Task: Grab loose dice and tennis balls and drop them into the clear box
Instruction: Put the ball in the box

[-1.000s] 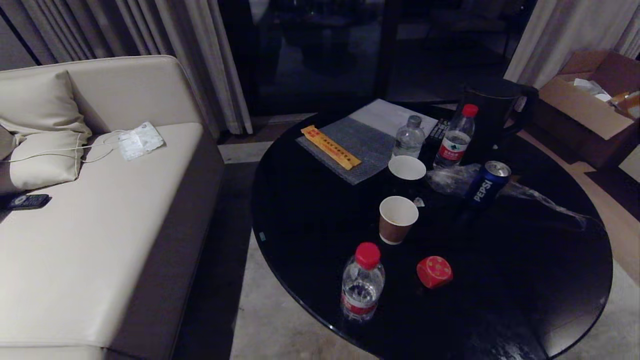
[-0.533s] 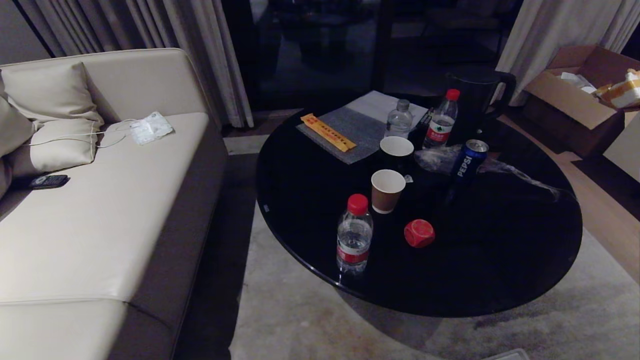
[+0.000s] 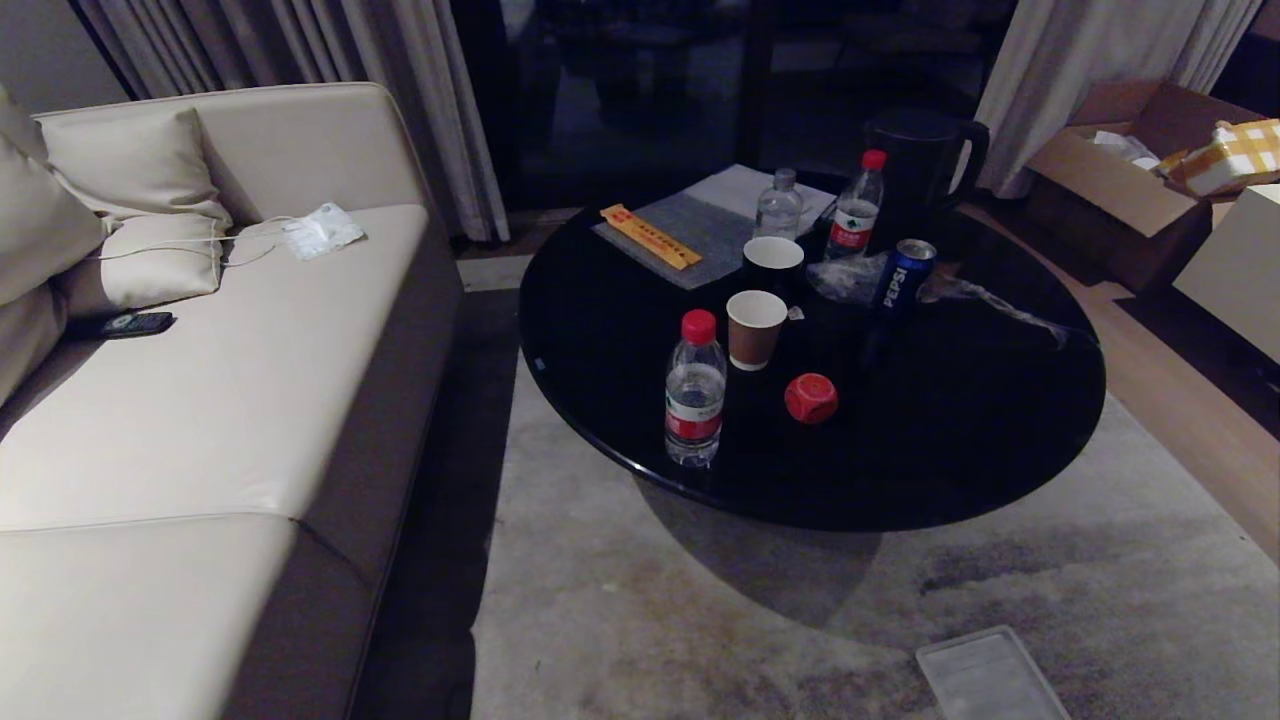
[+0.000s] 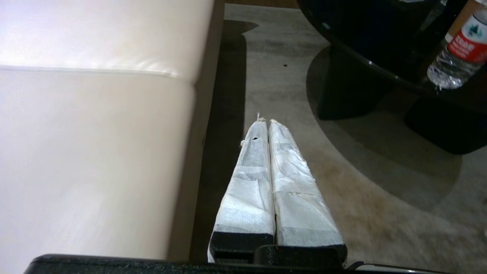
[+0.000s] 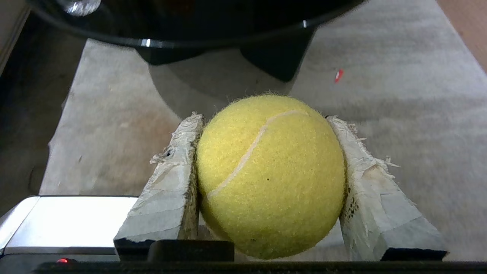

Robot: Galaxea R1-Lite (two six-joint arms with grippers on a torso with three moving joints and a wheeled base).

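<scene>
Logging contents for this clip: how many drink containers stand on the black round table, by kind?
Clear plastic water bottles: 3
Paper cups: 2
Blue Pepsi can: 1
Total: 6

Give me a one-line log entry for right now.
right gripper: shut on tennis ball, above rug | left gripper: shut, empty, beside sofa | red die: on black table
</scene>
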